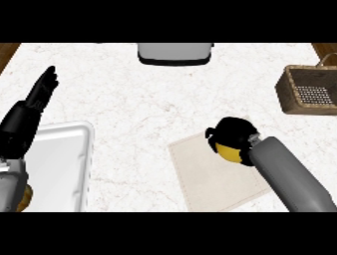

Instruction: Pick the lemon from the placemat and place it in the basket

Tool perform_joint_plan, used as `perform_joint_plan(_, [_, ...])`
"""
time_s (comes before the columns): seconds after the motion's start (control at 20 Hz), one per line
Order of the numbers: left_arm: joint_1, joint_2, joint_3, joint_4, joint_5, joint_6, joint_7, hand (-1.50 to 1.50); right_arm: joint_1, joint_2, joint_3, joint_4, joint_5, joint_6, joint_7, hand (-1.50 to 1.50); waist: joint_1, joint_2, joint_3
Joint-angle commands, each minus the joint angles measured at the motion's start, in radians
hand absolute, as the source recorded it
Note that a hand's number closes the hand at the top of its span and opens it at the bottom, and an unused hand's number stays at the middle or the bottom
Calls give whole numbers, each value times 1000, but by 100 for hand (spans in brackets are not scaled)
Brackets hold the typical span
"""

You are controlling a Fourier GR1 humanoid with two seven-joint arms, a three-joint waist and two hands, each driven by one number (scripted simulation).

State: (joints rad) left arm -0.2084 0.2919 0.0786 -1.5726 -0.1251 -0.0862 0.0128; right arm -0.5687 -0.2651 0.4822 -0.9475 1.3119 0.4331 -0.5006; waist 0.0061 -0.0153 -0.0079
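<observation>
The right robot hand (236, 130) is curled down over the lemon (229, 153), grasping it from above. Its black fingers hide the fruit's upper half, so only the yellow lower part shows beneath them. The grey forearm behind it runs in from the lower right edge and covers the right side of the placemat (208, 179).

The lemon sits over the upper right part of the placemat, near its far corner. Whether the lemon touches the mat or hangs just above it cannot be told from this view. The mat is pale beige, lies flat on the white marbled table (142, 99) and is turned a little askew.

The basket (304, 107) is brown wicker with a handle. It stands at the table's right edge, beyond the lemon and well apart from it, and nothing shows inside it.

The left robot hand (17, 127) rests at the left edge, released, with its fingers straight and pointing away from the robot. Just beside it lies a white tray (65, 164), partly under the left forearm. A grey object (175, 54) stands at the table's far edge, near the middle.
</observation>
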Motion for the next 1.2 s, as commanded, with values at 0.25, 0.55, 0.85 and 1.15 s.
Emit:
perform_joint_plan(0.25, [15, -22, -10, -3, -17, -6, -1, 0, 40, -112, -128, 38, -6, -190, -73, 150, -10, 18, 9])
perform_joint_plan(0.55, [41, 10, 59, -28, 7, 13, 1, 0, -20, -522, -531, 176, -181, -209, -71, 150, -85, 29, 20])
perform_joint_plan(0.85, [36, 8, 37, -48, -2, 3, -12, 0, -97, -679, -820, 345, -388, -248, -150, 150, -29, 40, 25])
perform_joint_plan(1.15, [23, -2, 16, -35, 2, -13, -18, 0, -236, -768, -1047, 478, -633, -66, -279, 150, 4, 39, 20])
